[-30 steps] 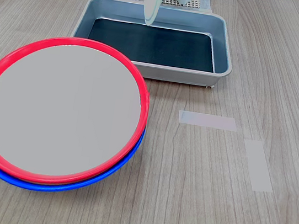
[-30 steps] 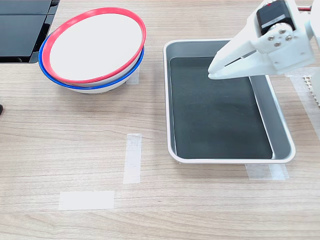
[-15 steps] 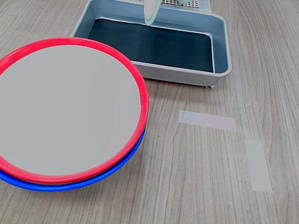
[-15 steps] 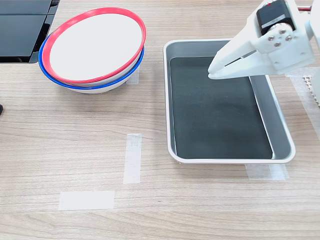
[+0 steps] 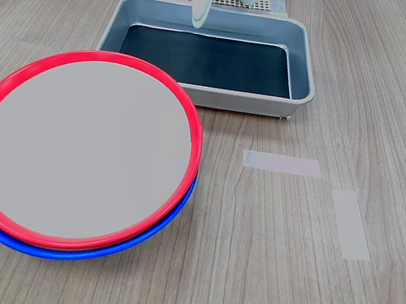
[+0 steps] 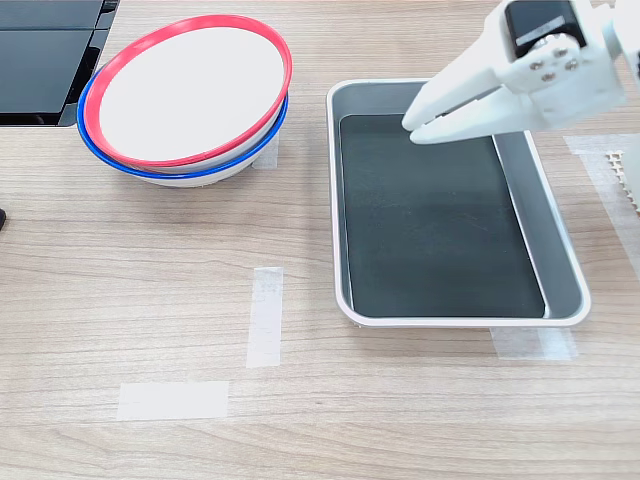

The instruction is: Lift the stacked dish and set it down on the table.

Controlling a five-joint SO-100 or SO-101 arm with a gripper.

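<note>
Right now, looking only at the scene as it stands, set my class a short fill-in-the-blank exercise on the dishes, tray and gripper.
1. The red-rimmed plate rests on a plate with a ____ rim.
2. The gripper hangs above the grey ____.
3. The gripper holds ____.
4. Two pale strips of ____ lie on the table.

Missing words: blue; tray; nothing; tape

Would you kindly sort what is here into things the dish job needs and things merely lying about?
Needed: red-rimmed plate, stacked on the blue-rimmed plate; table; gripper.

Lying about: grey tray; two tape strips; black panel.
</note>
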